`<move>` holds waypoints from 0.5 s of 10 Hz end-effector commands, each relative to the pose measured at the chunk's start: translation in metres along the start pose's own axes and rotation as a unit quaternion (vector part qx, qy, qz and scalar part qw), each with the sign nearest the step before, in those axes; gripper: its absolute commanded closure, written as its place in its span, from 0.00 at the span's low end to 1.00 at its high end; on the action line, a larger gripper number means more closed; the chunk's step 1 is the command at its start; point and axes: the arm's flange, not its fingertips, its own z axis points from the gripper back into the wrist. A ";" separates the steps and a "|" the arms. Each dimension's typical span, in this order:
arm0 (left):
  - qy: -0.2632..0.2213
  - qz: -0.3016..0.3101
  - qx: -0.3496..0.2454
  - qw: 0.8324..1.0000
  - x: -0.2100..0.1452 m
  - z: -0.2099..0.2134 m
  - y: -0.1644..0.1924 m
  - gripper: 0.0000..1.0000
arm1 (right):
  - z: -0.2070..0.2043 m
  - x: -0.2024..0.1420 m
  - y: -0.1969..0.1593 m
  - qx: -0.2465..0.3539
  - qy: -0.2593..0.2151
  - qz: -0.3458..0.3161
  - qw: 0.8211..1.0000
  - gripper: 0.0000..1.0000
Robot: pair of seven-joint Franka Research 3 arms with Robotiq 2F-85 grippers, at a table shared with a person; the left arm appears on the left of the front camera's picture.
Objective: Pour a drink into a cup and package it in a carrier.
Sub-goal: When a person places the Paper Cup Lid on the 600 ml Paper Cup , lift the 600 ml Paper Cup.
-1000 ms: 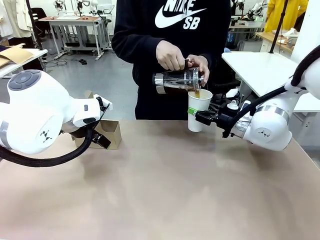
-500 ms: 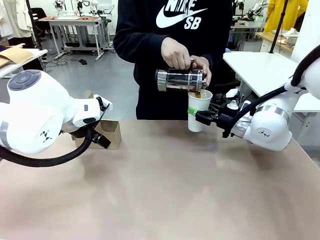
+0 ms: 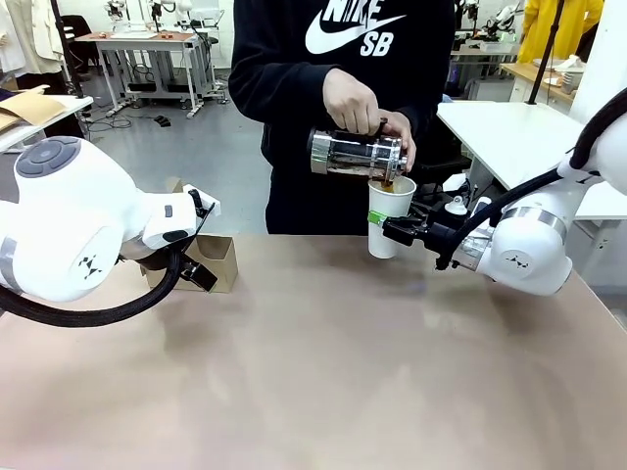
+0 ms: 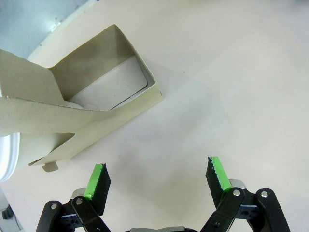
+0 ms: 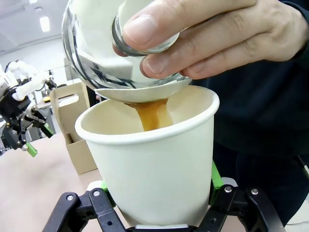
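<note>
**While the glass jug (image 3: 355,155) pours, steady the cup (image 3: 390,211)**

Right gripper (image 3: 400,232) clamps it, right of centre in the front view; the cup is best held level and gently. Left gripper (image 4: 157,176) gapes open near the carrier (image 4: 96,92), upper left of its wrist view.

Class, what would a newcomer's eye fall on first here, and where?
At the table's far edge, a person's hand pours brown drink from a glass jug into the white cup, which the right pincer grips. To the left, the open left pincer hangs near the brown carrier.
</note>
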 end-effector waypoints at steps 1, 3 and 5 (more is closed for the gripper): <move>-0.001 0.000 -0.001 1.000 0.000 0.000 0.000 0.00 | -0.002 0.003 0.002 -0.009 0.000 0.006 1.000 0.20; -0.001 0.000 -0.001 1.000 0.000 0.000 0.000 0.00 | -0.002 0.003 0.002 -0.009 0.000 0.006 1.000 0.20; -0.001 0.000 -0.001 1.000 0.000 0.000 0.000 0.00 | -0.002 0.003 0.002 -0.009 0.000 0.006 1.000 0.20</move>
